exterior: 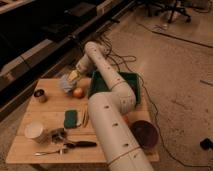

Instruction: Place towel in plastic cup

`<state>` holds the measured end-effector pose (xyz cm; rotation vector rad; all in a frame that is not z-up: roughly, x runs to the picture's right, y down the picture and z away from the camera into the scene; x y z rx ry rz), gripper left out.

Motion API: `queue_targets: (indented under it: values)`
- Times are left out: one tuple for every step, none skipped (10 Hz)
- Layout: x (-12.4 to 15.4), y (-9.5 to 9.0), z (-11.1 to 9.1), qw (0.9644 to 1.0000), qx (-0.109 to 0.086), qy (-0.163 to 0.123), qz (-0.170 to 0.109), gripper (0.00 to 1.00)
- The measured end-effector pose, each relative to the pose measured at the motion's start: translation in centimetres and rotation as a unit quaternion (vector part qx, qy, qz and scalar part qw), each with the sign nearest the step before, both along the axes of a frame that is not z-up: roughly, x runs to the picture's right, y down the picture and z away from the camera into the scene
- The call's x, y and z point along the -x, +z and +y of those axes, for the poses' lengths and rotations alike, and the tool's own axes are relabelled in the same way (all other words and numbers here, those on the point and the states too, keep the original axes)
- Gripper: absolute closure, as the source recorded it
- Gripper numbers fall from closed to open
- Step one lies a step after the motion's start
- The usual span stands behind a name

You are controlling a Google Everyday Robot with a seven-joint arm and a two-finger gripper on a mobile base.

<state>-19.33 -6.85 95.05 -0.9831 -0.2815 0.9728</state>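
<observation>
The pale wooden bench (50, 145) carries a white arm (107, 115) dotted with dark holes, its yellowish gripper (74, 76) at the far left just beside a blue-grey towel (66, 84). The tray (131, 80) far right is dark green, the sponge (70, 119) green, the cup (35, 130) near left white, and the bowl (144, 134) near right dark red.

Bunched grey-blue towel (65, 84) sits at the tool (73, 76), well apart from the upright white plastic cup (34, 130)
</observation>
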Motion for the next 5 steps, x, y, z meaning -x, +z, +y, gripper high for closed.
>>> queue_targets:
  values:
    - [-0.1,-0.1,-0.1,1.0,-0.001,0.0,0.0,0.2]
    - [0.0,-0.3,-0.3,1.0,-0.005,-0.001,0.002,0.2]
    - [0.0,-0.6,-0.4,0.9999,-0.008,-0.004,0.005,0.2]
    - [-0.1,-1.0,-0.5,0.9999,-0.007,-0.006,0.01,0.2]
    - [-0.3,-1.7,-0.5,0.9997,0.002,-0.011,0.02,0.2]
